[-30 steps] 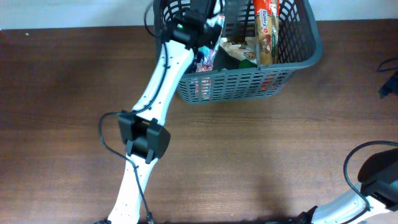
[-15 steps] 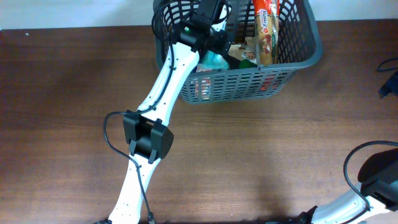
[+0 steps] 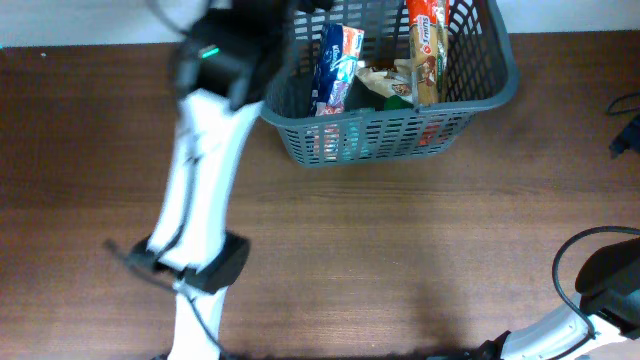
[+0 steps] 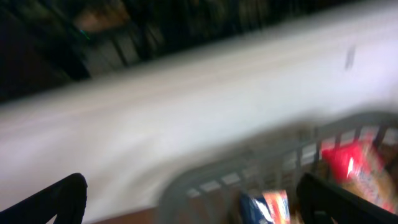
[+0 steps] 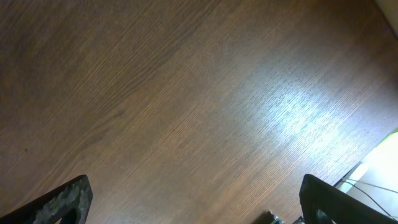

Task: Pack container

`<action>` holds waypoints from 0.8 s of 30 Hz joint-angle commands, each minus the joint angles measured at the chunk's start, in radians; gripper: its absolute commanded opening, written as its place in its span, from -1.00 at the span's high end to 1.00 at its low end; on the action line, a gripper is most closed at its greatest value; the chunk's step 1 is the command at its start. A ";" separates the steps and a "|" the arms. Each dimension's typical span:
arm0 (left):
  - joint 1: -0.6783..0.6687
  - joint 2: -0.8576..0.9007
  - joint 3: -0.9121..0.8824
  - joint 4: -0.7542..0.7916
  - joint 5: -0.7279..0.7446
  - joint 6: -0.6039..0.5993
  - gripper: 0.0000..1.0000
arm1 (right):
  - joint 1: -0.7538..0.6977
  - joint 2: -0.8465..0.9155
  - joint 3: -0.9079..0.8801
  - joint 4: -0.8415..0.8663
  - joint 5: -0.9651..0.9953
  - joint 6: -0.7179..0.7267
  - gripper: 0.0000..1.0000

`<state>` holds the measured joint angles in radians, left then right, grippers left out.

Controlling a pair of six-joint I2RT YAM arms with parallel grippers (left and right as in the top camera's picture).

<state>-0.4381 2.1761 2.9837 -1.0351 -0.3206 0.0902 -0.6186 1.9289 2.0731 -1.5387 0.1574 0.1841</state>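
The container is a dark grey slotted basket at the back of the table. Inside it a blue, white and red packet leans near the left end, with a tall orange packet and a brownish packet beside it. My left arm is motion-blurred left of the basket. In the left wrist view my left gripper is open and empty, looking over the basket rim at the blue packet. My right gripper is open over bare wood.
The brown wooden table spreads in front of the basket. My right arm rests at the front right corner with a black cable. A white wall lies behind the basket.
My left gripper opened and let go of the blue packet, which now stands in the basket. The left arm has swung up and to the left, away from the basket. The right arm is still.
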 commanded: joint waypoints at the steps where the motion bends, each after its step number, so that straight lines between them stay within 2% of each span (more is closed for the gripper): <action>1: 0.027 -0.134 0.023 -0.056 -0.045 0.020 -0.99 | -0.003 -0.002 -0.008 0.003 0.012 0.012 -0.98; 8: 0.127 -0.289 0.023 -0.259 -0.216 0.019 -0.99 | -0.003 -0.002 -0.008 0.003 0.012 0.012 -0.98; 16: 0.269 -0.367 0.023 -0.481 -0.222 -0.040 -0.99 | -0.003 -0.002 -0.008 0.003 0.012 0.012 -0.98; 21: 0.300 -0.400 0.023 -0.629 -0.219 -0.065 -0.99 | -0.003 -0.002 -0.008 0.003 0.012 0.012 -0.98; 24: 0.312 -0.412 0.022 -0.652 -0.207 -0.088 -0.99 | -0.003 -0.002 -0.008 0.003 0.012 0.012 -0.98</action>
<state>-0.1402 1.8046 3.0032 -1.6806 -0.5224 0.0429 -0.6186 1.9289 2.0731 -1.5387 0.1574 0.1841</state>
